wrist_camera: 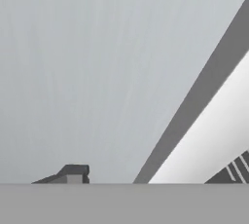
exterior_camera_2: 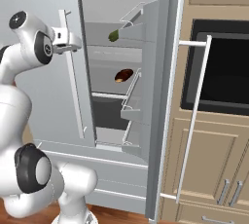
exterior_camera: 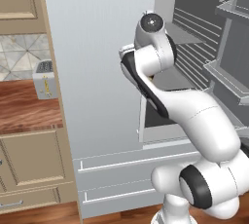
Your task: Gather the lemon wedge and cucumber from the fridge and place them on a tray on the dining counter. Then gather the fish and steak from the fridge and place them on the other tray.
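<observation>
The fridge stands with its left door shut and its right door swung open. Inside, the stubby dark green cucumber lies on an upper shelf. The reddish-brown steak lies one shelf lower. My gripper is raised against the shut left door, right at its long bar handle. In the hand view one fingertip stands far to the left with the pale door face ahead and a white bar slanting across the right, so the jaws are apart and hold nothing. The lemon wedge, fish, trays and dining counter are out of view.
The open door's shelves and its bar handle jut out on the right. A black wall oven sits in beige cabinets beyond. A toaster stands on the wood counter at left. The fridge drawers lie below.
</observation>
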Controlling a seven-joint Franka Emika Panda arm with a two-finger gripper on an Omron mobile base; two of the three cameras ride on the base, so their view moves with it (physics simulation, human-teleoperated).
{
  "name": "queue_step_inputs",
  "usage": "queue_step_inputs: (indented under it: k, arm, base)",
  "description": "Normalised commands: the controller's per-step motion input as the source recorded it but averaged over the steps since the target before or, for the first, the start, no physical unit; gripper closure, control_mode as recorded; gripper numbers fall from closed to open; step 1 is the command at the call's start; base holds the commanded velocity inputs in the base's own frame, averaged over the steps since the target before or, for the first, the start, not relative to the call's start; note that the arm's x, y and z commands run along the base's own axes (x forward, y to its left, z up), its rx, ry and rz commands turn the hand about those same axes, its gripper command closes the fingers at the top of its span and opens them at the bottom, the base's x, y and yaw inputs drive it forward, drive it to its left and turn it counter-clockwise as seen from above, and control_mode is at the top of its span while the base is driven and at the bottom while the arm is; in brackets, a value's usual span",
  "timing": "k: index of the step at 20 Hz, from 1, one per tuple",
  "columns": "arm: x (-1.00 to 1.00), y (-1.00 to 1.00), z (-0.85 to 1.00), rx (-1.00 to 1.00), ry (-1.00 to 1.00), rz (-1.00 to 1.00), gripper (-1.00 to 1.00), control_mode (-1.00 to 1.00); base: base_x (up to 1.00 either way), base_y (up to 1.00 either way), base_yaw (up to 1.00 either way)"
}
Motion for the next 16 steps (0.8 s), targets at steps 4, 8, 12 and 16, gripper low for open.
queue_step_inputs:
  k: [4,8,12,16]
  arm:
    - [0.07,0.30,-0.02,0.01,-0.04,0.05,1.00,-1.00]
    - [-0.35,0.72,-0.09,0.00,0.00,0.13,1.00,-1.00]
    - [-0.57,0.80,-0.01,0.00,0.00,0.16,1.00,-1.00]
    - [-0.70,0.87,0.00,0.00,0.00,0.17,1.00,-1.00]
  base:
    - [0.00,0.00,0.00]
    - [0.00,0.00,0.00]
    - [0.00,0.00,0.00]
    - [0.00,0.00,0.00]
